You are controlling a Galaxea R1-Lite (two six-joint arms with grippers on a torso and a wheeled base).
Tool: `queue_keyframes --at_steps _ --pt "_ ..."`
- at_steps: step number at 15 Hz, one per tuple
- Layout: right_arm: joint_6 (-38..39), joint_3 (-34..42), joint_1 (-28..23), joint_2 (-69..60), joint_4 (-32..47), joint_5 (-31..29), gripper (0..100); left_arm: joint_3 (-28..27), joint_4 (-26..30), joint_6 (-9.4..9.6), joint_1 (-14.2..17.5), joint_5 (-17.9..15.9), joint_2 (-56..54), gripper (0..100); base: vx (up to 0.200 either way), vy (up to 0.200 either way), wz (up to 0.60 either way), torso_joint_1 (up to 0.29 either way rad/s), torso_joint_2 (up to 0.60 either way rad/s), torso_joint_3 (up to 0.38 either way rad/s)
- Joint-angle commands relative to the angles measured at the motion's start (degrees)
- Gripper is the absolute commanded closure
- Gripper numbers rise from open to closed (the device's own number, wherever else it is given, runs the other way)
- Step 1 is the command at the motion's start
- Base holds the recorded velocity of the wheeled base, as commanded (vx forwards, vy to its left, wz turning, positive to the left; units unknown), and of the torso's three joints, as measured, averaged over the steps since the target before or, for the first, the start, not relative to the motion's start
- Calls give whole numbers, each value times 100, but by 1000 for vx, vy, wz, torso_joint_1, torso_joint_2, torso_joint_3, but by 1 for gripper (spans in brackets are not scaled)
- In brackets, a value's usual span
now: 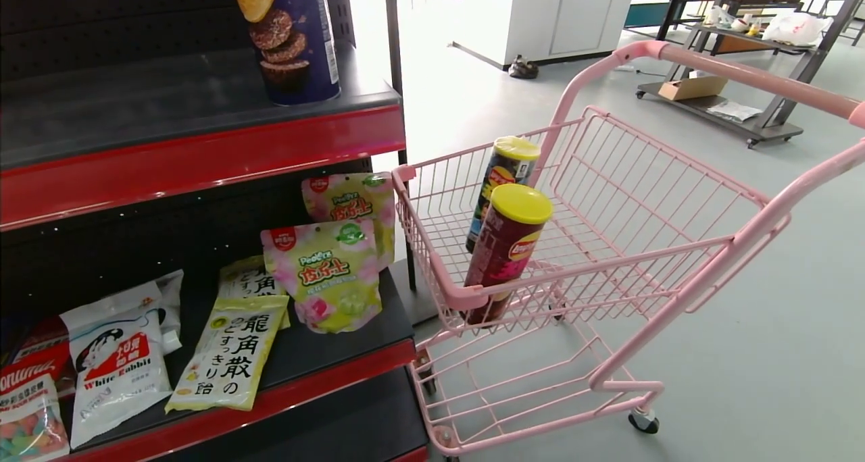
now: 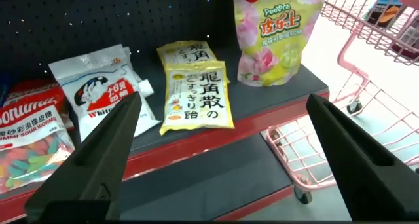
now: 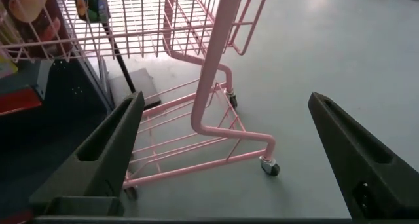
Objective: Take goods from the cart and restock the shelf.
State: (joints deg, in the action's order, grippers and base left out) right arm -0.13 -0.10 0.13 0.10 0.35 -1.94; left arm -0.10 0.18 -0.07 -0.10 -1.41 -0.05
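Note:
A pink cart (image 1: 595, 246) stands to the right of the shelf unit. Two chip cans with yellow lids stand upright in its basket: a dark red one (image 1: 507, 252) at the near corner and a dark one (image 1: 503, 182) behind it. The lower shelf (image 1: 324, 371) holds candy bags, among them a green-pink bag (image 1: 328, 276) and a yellow-green bag (image 1: 230, 361). My left gripper (image 2: 222, 152) is open, hanging in front of the lower shelf (image 2: 262, 112). My right gripper (image 3: 229, 152) is open, over the floor beside the cart's lower frame (image 3: 216, 119).
A tall blue cookie box (image 1: 294, 36) stands on the upper shelf (image 1: 203, 151). White and red candy bags (image 1: 115, 361) lie at the lower shelf's left. Open grey floor stretches to the cart's right. Racks and a white cabinet stand far behind.

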Motion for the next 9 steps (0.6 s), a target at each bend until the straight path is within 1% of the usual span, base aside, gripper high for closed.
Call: queue_keyframes --at_steps 1,6,7,8,9 --pt "-4 10 4 -1 0 9 0 1 -1 -1 1 1 5 0 0 0 0 2 56 51" --pt "5 -25 4 -10 -27 53 0 10 -1 -1 1 1 5 0 0 0 0 0 0 0" --pt "40 -474 66 184 -44 291 0 1 -1 -1 1 1 5 0 0 0 0 0 0 0" --pt "224 -1476 145 1326 -62 449 0 10 -1 -1 1 1 5 0 0 0 0 0 0 0" --pt "567 -2451 189 2319 -158 501 0 1 -1 -1 1 10 5 0 0 0 0 0 0 0"
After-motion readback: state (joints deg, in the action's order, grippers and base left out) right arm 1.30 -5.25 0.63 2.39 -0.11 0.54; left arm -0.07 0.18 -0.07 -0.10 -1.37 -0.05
